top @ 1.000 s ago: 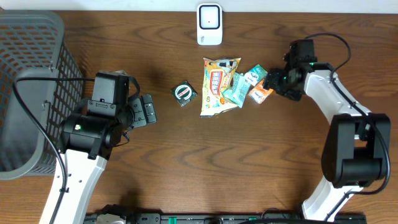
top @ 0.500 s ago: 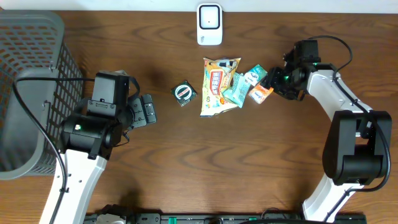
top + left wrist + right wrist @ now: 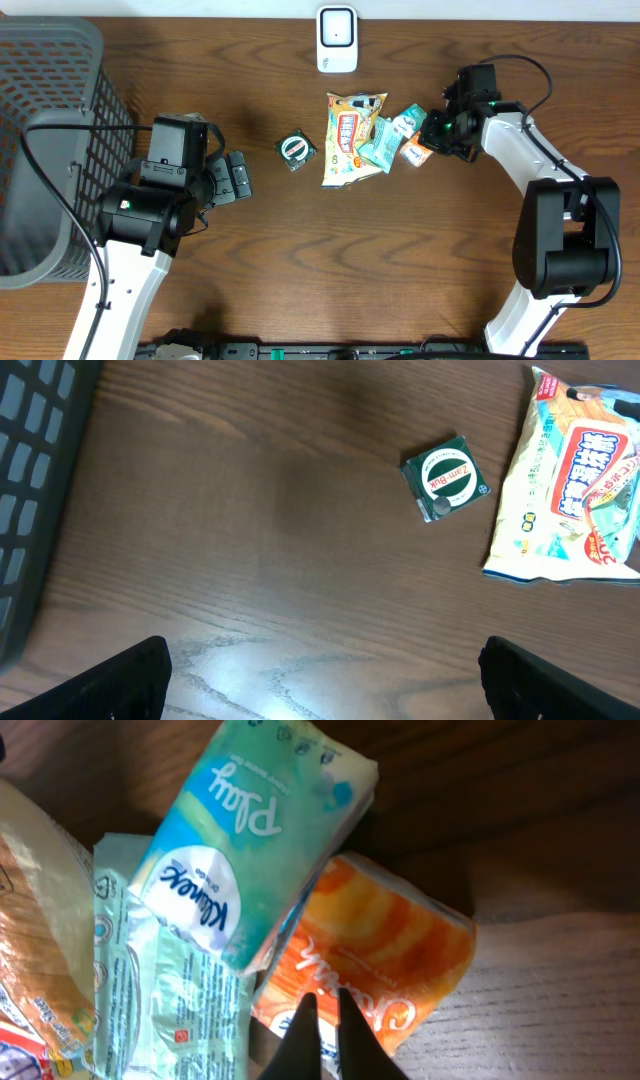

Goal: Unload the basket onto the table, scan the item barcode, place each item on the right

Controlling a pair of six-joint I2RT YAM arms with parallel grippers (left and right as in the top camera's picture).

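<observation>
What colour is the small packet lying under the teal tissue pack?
Orange with paler swirls. The small soft packet shows best in the right wrist view.

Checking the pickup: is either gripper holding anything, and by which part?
Left gripper open, empty. Right gripper is shut at the edge of the orange plastic tissue packet; a real pinch cannot be told.

Dark wood-grain worktop (image 3: 250, 540) — orange-swirled pack (image 3: 385, 955), teal-and-white tissue pack (image 3: 255, 850), green packet (image 3: 446, 477) with red-and-white roundel, yellow snack bag (image 3: 575, 480).
</observation>
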